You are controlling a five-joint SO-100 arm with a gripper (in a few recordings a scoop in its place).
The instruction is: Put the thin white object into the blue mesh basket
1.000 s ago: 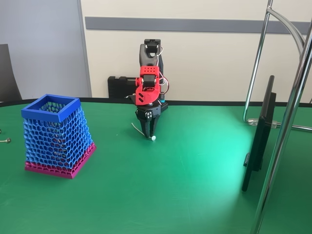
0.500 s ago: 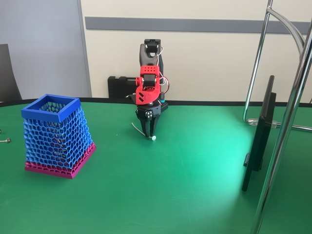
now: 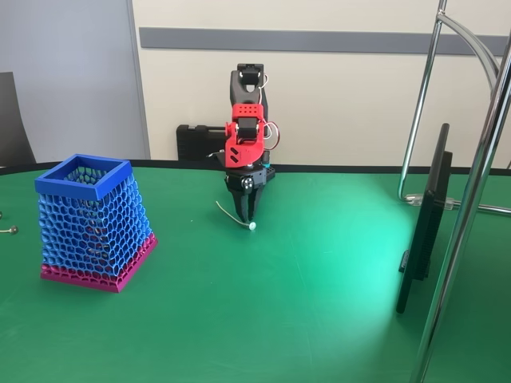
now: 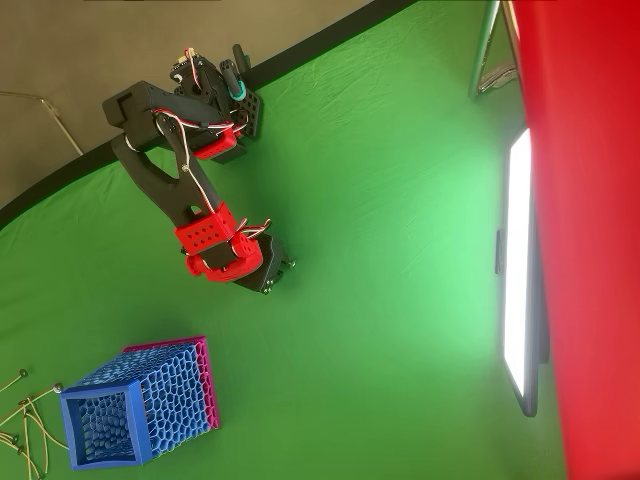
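Green table: gripper slightly open just above the thin white stick, now raised slightly versus a second ago, ball end still on cloth; blue mesh basket well left, stick not yet held.

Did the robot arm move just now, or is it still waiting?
The gripper has risen slightly, its jaws slightly open just above the thin white object, whose ball end still sits on the green table. The blue mesh basket hasn't moved.
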